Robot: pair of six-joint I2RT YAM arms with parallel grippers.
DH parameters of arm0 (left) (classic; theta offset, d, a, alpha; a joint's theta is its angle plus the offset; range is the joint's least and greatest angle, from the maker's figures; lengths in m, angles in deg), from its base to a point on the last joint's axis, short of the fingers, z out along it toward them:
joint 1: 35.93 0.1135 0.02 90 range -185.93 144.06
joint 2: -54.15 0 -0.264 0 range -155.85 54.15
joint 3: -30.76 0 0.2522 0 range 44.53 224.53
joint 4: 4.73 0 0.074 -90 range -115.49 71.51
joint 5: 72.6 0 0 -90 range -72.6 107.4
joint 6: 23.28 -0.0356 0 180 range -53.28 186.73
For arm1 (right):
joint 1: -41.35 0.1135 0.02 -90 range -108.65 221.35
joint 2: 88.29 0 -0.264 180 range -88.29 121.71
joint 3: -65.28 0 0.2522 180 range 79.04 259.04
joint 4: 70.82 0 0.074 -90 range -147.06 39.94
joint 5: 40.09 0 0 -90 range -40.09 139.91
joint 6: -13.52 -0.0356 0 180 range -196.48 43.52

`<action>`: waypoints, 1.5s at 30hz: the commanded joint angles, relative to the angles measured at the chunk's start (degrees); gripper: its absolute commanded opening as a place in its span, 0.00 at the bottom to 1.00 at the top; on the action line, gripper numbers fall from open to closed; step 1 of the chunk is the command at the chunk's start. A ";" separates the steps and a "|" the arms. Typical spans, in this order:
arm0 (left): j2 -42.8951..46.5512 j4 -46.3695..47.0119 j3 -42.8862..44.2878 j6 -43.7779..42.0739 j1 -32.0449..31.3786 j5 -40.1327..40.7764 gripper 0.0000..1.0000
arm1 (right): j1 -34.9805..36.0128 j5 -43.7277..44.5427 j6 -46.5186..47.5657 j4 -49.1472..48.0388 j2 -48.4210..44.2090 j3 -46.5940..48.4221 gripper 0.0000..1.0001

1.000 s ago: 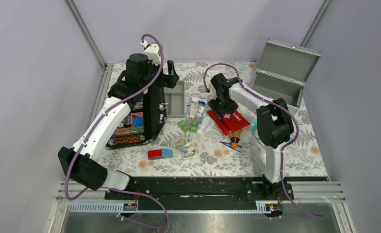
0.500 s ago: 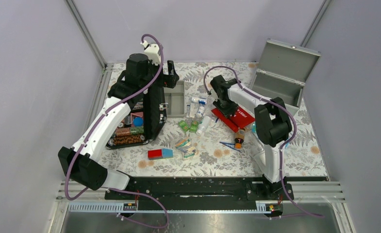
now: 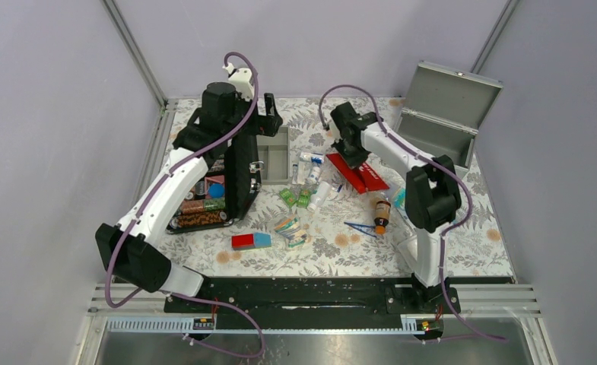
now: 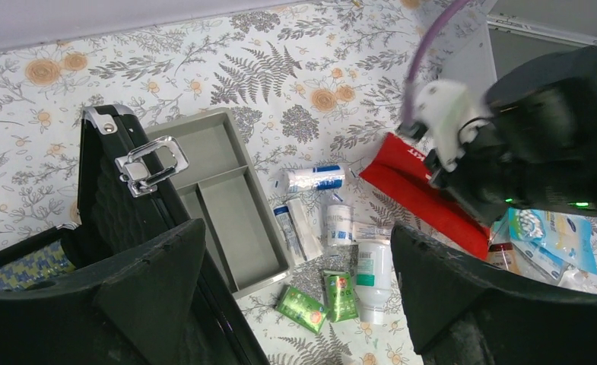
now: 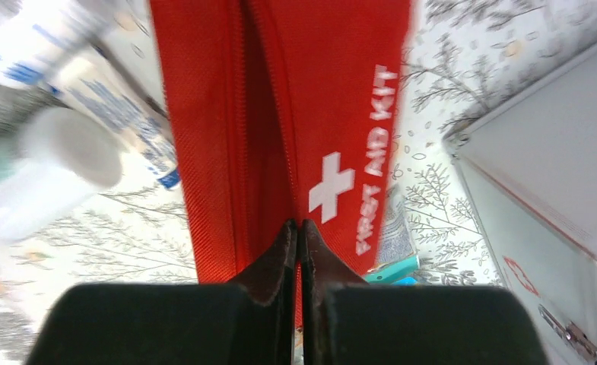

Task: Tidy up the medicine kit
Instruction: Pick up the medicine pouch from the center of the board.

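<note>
Grey metal medicine kit (image 3: 436, 141), lid open, small red cross

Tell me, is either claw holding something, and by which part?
The right claw pinches the red first-aid pouch by the fabric at one end. The left claw is open and holds nothing.

The medicine kit (image 3: 437, 141), a grey rectangular metal box, stands at the far right corner of the flower-patterned bench (image 3: 481, 228), its hinged lid (image 3: 455, 94) swung up and leaning back, a small red-cross mark (image 5: 518, 274) on its side.
</note>
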State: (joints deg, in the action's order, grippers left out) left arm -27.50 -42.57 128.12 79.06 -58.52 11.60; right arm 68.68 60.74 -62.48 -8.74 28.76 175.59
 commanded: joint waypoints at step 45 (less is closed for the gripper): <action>-21.06 11.07 19.62 13.65 -6.15 -1.93 0.24 | 5.09 4.31 -32.58 -11.79 -7.55 25.47 0.00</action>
State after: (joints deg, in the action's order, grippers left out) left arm -49.97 -33.56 146.65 93.55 -64.91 7.79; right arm 73.18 63.91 -94.39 -18.19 21.39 198.89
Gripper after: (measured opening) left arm 0.328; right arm 0.022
